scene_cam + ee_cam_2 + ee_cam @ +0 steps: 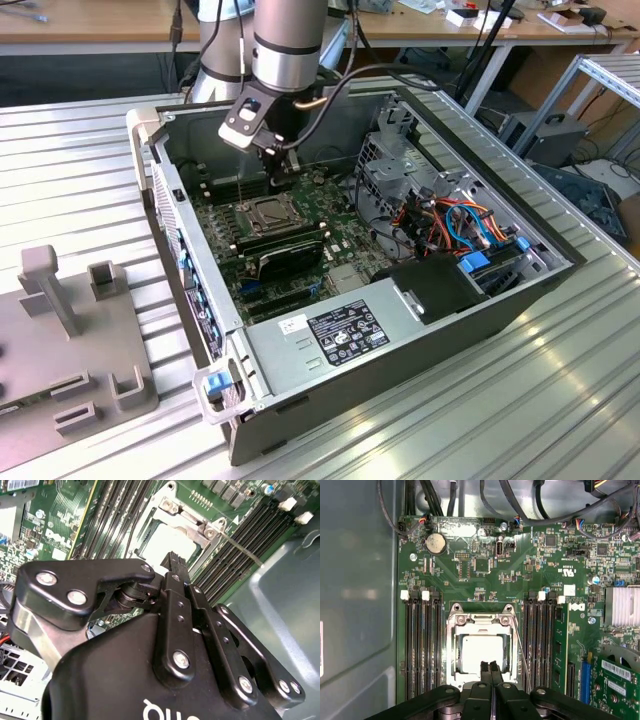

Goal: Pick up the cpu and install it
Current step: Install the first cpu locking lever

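You're in a robotics lab or workshop: an arm stands over an open PC case on a ribbed metal table, a grey fixture plate alongside, with wooden benches and aluminium framing behind.

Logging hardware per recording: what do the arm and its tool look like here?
The arm is silver-grey tubing with a black cable alongside. The tool is black: jointed bars with silver screws, white lettering on its body.
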Motion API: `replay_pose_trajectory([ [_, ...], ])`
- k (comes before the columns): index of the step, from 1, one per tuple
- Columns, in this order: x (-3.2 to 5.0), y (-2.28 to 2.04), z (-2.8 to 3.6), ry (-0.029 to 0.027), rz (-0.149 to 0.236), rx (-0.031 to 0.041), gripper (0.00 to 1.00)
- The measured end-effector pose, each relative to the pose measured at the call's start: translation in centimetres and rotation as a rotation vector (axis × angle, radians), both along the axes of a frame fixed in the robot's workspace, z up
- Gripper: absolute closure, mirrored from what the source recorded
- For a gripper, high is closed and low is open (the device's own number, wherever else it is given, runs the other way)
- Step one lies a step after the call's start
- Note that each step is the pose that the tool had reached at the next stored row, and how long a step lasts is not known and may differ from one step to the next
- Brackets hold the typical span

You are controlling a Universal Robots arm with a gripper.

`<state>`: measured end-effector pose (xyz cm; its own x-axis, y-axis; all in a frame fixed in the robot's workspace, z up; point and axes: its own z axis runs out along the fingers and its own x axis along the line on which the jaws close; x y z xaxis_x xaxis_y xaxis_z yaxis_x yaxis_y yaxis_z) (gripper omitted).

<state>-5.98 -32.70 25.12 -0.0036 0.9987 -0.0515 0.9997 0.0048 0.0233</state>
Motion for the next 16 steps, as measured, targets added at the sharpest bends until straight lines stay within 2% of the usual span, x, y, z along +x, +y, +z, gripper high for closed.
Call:
replay_pose_trajectory([
  [7, -1.07, 0.00, 0.00, 0.0000, 0.000, -0.0001, 0.89],
  [9, -1.12, 0.00, 0.00, 0.0000, 0.000, 0.0000, 0.89],
  [10, -1.46, 0.00, 0.00, 0.0000, 0.000, -0.0001, 0.89],
  [11, -3.11, 0.00, -0.03, 0.0000, 0.000, 0.0000, 0.89],
  [12, -4.09, 0.00, -0.05, -0.0001, 0.000, 0.0001, 0.89],
  [16, -4.68, 0.13, -0.05, 0.0001, 0.000, -0.0001, 0.89],
])
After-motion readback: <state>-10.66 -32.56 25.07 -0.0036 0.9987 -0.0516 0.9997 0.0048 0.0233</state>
